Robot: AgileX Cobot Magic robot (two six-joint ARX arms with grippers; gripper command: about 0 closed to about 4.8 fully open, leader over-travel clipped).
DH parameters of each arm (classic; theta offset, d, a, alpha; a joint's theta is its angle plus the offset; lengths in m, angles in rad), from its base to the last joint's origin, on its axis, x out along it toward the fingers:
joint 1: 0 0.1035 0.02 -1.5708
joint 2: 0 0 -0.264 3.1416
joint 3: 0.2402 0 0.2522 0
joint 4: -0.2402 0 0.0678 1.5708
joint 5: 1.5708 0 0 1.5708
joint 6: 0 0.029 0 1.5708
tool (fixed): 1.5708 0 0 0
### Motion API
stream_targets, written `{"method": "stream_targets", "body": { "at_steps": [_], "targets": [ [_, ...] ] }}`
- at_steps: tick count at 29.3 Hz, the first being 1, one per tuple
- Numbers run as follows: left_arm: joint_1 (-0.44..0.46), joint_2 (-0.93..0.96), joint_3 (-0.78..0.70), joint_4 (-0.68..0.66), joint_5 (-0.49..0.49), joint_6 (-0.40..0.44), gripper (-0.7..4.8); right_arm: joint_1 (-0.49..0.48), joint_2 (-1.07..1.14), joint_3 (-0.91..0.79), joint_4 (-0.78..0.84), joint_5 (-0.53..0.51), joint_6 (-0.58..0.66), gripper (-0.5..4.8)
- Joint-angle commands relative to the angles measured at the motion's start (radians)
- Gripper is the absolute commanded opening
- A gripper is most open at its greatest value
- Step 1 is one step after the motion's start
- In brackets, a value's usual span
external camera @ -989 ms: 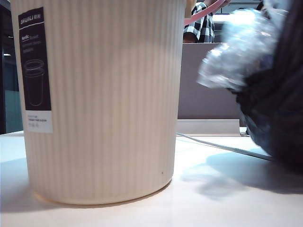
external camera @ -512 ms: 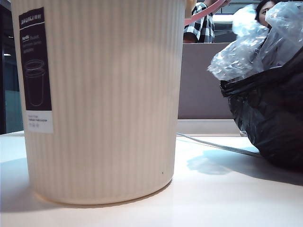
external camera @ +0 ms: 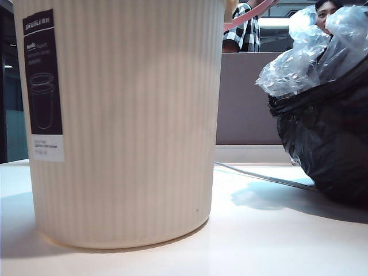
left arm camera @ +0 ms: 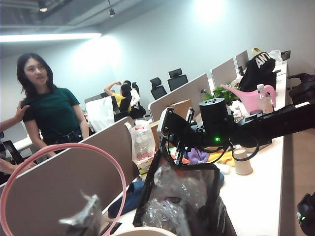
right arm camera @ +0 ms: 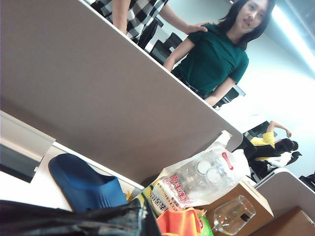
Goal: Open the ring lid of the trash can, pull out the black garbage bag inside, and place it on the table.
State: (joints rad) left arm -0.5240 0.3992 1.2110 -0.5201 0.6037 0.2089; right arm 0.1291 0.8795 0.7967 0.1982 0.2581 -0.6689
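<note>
The trash can [external camera: 123,123] stands upright on the table [external camera: 241,241], on the left side of the tabletop in the exterior view, and fills most of that half. Its black-and-white label [external camera: 43,86] is on the left part of its wall. The black garbage bag [external camera: 330,138] sits on the tabletop near the right edge, well apart from the trash can, with crumpled clear plastic film [external camera: 310,49] coming out of its top. A thin cable [external camera: 264,177] lies on the table between the two.

The ring lid [left arm camera: 64,184] is off the can and raised in the air; the left wrist view shows it as a pink hoop. A short piece of it [external camera: 247,14] also shows to the right of the can's upper wall in the exterior view. The left gripper holds the hoop: one finger [left arm camera: 83,219] shows at its lower side, so the jaws are partly closed around the thin ring.

The right gripper [left arm camera: 170,147] is above the bag's open mouth in the left wrist view, pinched tight on the top edge of the black plastic. Its own camera shows a strip of the bag [right arm camera: 74,219], a dark blue slipper [right arm camera: 86,187] and the grey-brown partition [right arm camera: 98,93] behind it.
</note>
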Motion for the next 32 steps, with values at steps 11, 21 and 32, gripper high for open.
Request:
{"method": "stream_targets", "body": {
  "at_steps": [11, 21, 32],
  "targets": [
    [0.001, -0.001, 0.002, -0.018, 0.003, -0.003, 2.10, 0.000, -0.005, -0.007, -0.015, 0.065, 0.013, 0.01],
    [0.001, -0.001, 0.002, -0.018, 0.003, 0.001, 2.10, 0.000, -0.007, -0.007, -0.022, 0.124, 0.011, 1.60],
    [0.001, -0.012, 0.002, -0.026, 0.003, 0.005, 2.11, 0.000, -0.069, -0.007, -0.050, 0.142, 0.011, 2.13]
  ]
}}
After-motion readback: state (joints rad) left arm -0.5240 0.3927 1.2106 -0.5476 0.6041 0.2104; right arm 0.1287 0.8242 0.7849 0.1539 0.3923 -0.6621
